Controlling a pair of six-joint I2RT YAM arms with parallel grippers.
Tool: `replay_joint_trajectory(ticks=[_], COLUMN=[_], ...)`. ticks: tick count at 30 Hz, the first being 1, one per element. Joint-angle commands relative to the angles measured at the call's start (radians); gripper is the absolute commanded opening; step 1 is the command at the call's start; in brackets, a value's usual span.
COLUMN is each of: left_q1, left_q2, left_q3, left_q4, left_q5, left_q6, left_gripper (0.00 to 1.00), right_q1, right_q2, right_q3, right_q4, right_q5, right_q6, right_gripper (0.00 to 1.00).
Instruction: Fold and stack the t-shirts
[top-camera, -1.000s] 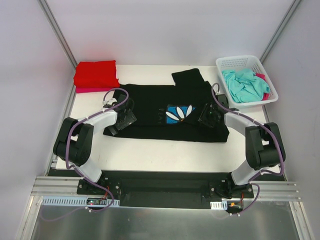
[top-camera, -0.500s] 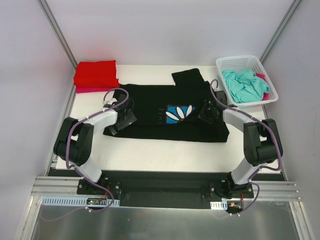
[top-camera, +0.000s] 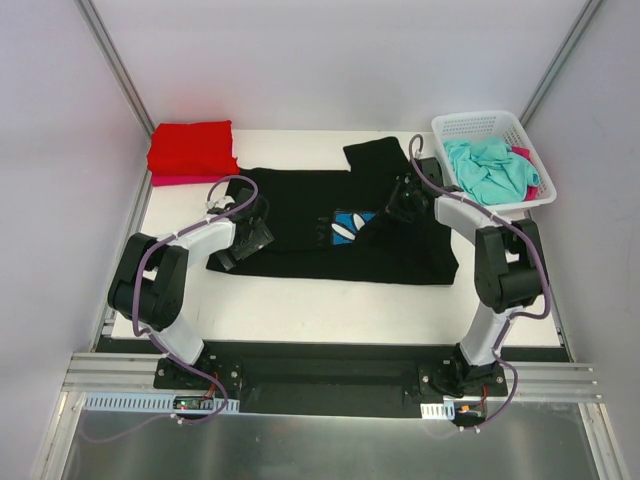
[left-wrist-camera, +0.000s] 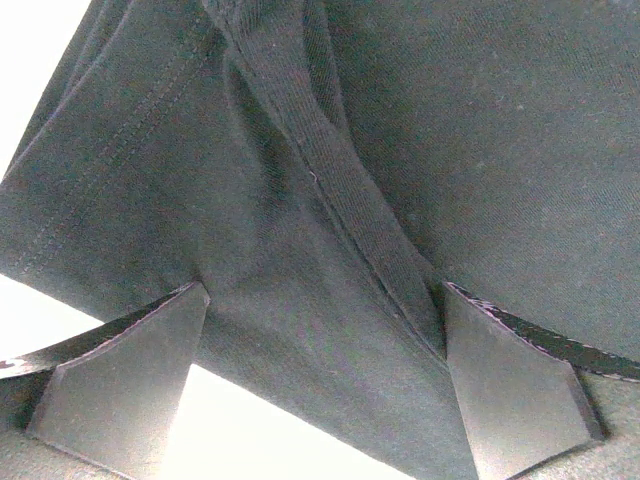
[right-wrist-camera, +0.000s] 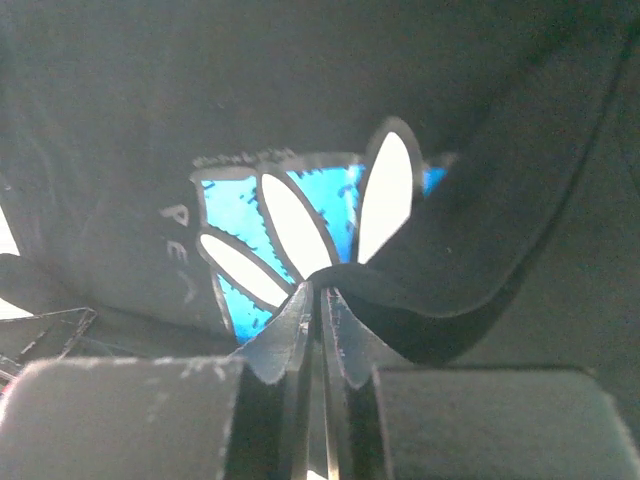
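Note:
A black t-shirt (top-camera: 300, 215) with a white daisy on a blue square (top-camera: 345, 226) lies spread across the middle of the table. My right gripper (top-camera: 402, 196) is shut on a pinched fold of its cloth (right-wrist-camera: 420, 300), and the raised fold covers part of the daisy (right-wrist-camera: 290, 225). My left gripper (top-camera: 240, 248) hangs open just over the shirt's left edge (left-wrist-camera: 300, 200), with its fingers (left-wrist-camera: 130, 370) on either side of a ribbed seam. A folded red t-shirt (top-camera: 192, 147) rests on a pink one (top-camera: 172, 181) at the back left.
A white mesh basket (top-camera: 480, 121) at the back right holds a crumpled teal t-shirt (top-camera: 490, 170) and a bit of pink cloth (top-camera: 526, 156). Walls close in on three sides. Bare white table (top-camera: 330, 305) runs along the front.
My right gripper has shut on the black shirt and moved back and left, pulling a fold over part of the daisy. The left arm has stayed put.

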Motion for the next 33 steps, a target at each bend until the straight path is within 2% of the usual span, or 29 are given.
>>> replay_joint_trajectory(ticks=[1, 10, 20, 23, 26, 27, 29, 30, 33], left_q1=[-0.011, -0.011, -0.011, -0.011, -0.011, -0.011, -0.014, -0.015, -0.019], left_q2=[0.024, 0.027, 0.036, 0.038, 0.044, 0.044, 0.047, 0.047, 0.047], left_q3=[-0.003, 0.000, -0.003, -0.003, -0.003, -0.003, -0.004, -0.004, -0.004], left_q4=[-0.066, -0.066, -0.064, -0.064, -0.064, -0.064, -0.064, -0.064, -0.064], left_q5=[0.002, 0.011, 0.019, 0.022, 0.028, 0.030, 0.031, 0.031, 0.031], left_q6=[-0.004, 0.000, 0.000, 0.000, -0.001, -0.003, -0.003, -0.003, -0.003], left_gripper=[0.99, 0.99, 0.99, 0.99, 0.99, 0.99, 0.99, 0.99, 0.99], right_q1=[0.007, 0.024, 0.063, 0.076, 0.084, 0.087, 0.089, 0.090, 0.086], right_q2=[0.059, 0.217, 0.372, 0.424, 0.493, 0.515, 0.571, 0.588, 0.637], right_q3=[0.126, 0.281, 0.456, 0.537, 0.654, 0.685, 0.774, 0.800, 0.901], right_q4=[-0.024, -0.024, -0.026, -0.045, -0.078, -0.091, -0.122, -0.134, -0.207], right_q5=[-0.036, -0.099, -0.170, -0.200, -0.255, -0.269, -0.318, -0.331, -0.364], right_q6=[-0.038, -0.053, -0.053, -0.072, -0.102, -0.110, -0.139, -0.153, -0.204], right_gripper=[0.06, 0.07, 0.11, 0.15, 0.26, 0.36, 0.43, 0.51, 0.62])
